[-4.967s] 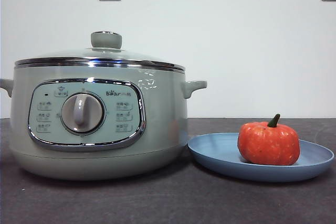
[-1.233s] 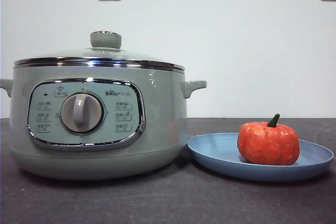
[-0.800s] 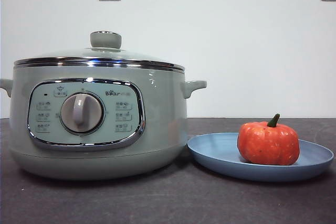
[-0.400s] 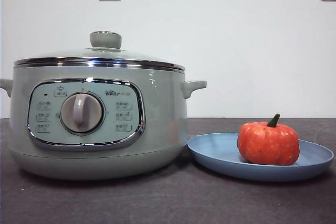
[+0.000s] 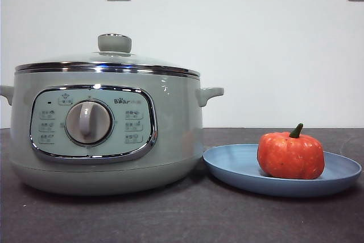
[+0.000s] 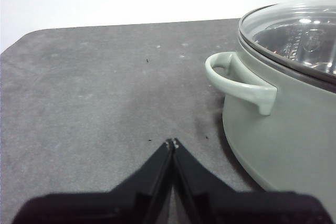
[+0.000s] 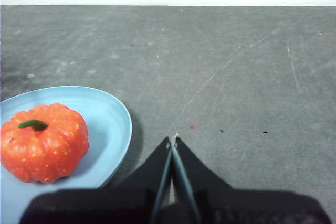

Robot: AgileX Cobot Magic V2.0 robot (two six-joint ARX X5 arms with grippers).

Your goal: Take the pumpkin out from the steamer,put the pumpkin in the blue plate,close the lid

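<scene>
While both arms wait away from the things, the pumpkin (image 5: 290, 154) sits upright in the blue plate (image 5: 239, 169), toward the side of it far from the steamer (image 5: 170, 129). The plate's rim nearly touches the foot of the steamer. The lid (image 5: 114, 61) lies closed on the steamer, its chrome rim level all around and its knob on top. The left gripper (image 6: 172, 143) hangs over bare dark table (image 6: 94, 93) near the steamer's side handle (image 6: 239, 80), its jaws pressed together with nothing between. The right gripper (image 7: 174, 139) is just beside the plate's edge, jaws also together and empty, with wide free table beyond it.
</scene>
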